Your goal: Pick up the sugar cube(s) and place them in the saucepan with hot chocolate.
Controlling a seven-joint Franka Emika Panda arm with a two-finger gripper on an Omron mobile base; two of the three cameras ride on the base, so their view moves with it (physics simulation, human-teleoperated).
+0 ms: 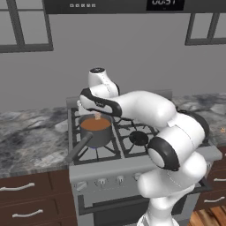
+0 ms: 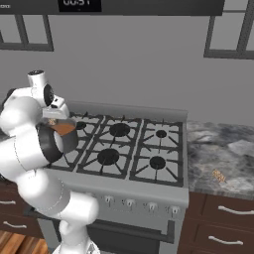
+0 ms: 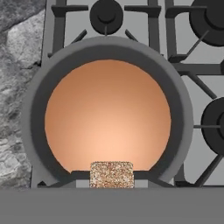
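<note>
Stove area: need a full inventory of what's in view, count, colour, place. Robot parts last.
saucepan with hot chocolate: 1, grey with orange-brown liquid and a dark handle, on the stove's front left burner.
sugar cube: 1, speckled light brown, clamped in the gripper above the saucepan.
second sugar cube: 1, speckled tan, on the counter right of the stove.
stove: 1, grey with black burners and grates, knobs along its front.
counter: grey marble, both sides of the stove.
drawers: brown wood, pale handles, under the counter.
windows: 2, dark frames, back wall.
arm: 1, white, dark joints.
gripper: 1, shut on the sugar cube.
</note>
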